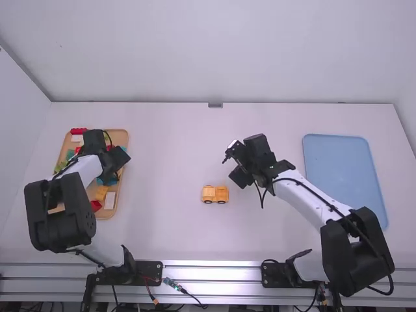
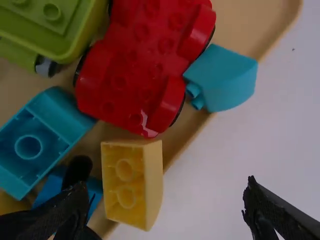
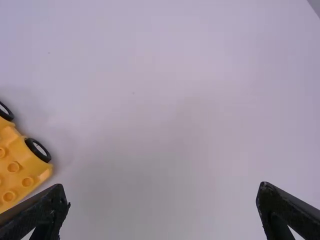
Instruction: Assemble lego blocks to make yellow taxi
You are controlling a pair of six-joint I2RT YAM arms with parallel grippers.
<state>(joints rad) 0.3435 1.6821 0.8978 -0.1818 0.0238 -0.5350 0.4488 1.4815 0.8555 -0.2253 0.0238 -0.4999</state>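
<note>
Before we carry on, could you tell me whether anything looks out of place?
The light yellow block shows its hollow underside, as if tipped over, and the teal wedge seems to jut over the rim of the tray.

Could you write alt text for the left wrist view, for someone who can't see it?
The left arm's black two-fingered end effector hangs open above a tan wooden-looking tray of plastic blocks: a small yellow block, a red wheeled base, a teal wedge and a green studded piece.

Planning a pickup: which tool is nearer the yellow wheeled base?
Right: the right tool is just right of the base; the left tool, far left, over the tray's edge.
</note>
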